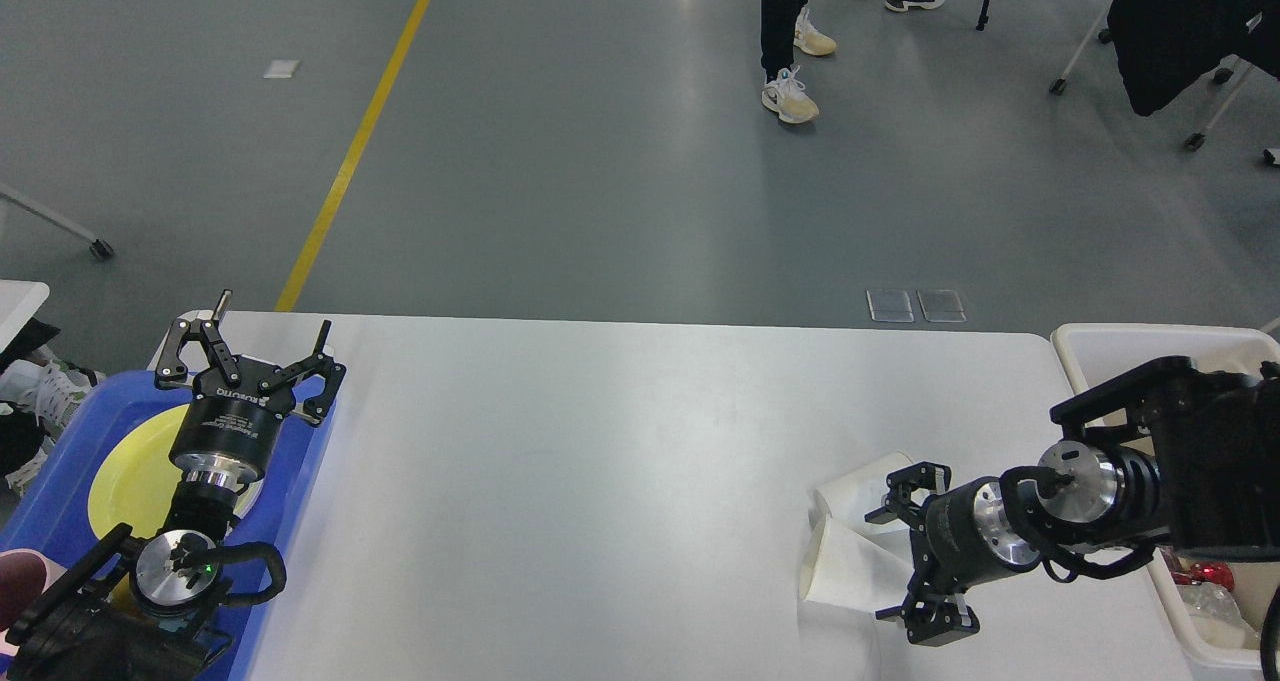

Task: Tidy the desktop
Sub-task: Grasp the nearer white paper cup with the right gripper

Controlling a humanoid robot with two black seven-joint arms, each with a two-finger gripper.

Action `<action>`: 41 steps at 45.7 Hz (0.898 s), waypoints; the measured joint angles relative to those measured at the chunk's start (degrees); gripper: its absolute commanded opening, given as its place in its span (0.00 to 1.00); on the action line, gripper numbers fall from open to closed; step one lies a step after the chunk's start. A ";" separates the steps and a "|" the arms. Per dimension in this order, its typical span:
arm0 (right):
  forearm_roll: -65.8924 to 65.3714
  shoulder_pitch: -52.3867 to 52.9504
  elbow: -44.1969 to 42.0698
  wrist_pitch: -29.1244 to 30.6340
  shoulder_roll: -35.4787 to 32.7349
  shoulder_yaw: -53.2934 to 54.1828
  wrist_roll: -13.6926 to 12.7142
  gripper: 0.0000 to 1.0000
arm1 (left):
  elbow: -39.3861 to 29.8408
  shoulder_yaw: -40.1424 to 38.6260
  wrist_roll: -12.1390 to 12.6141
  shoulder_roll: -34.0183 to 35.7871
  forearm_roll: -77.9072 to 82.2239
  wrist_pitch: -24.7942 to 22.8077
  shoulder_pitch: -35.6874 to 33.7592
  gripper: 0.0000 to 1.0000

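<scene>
Head view: right gripper (915, 553), spread open and empty by two tipped paper cups (860, 541) near the desktop (600, 481) right edge, could crush or nudge them away.

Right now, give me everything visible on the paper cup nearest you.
The nearer paper cup is white, plain, apparently thin paper, tapered. It lies on its side on the desktop near the right front, open mouth facing left, narrow base toward the right gripper. That gripper is open, its fingers straddling the base end; actual contact cannot be confirmed. A second white cup lies just behind, touching or overlapping it. No print or visible contents.
</scene>
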 measured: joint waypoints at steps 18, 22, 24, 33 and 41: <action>0.71 -9.74 -7.45 -4.40 0.25 7.97 -0.10 0.98 | 0.00 0.00 0.00 0.00 0.01 0.00 0.00 0.96; 0.66 -11.92 -9.71 -4.94 0.59 8.42 -0.16 0.97 | 0.00 0.00 0.00 0.00 0.00 0.00 -0.01 0.96; 0.66 -12.99 -10.88 -5.02 1.01 8.68 -0.16 0.95 | 0.00 0.00 0.00 0.00 0.01 0.00 0.00 0.96; 0.19 -14.48 -12.63 -4.15 2.10 9.36 -0.19 0.58 | 0.00 0.00 0.00 0.00 0.01 0.00 -0.02 0.96; -0.73 -13.79 -12.12 -1.59 2.23 10.08 -0.19 0.17 | 0.00 0.00 0.00 0.00 0.01 0.00 -0.02 0.96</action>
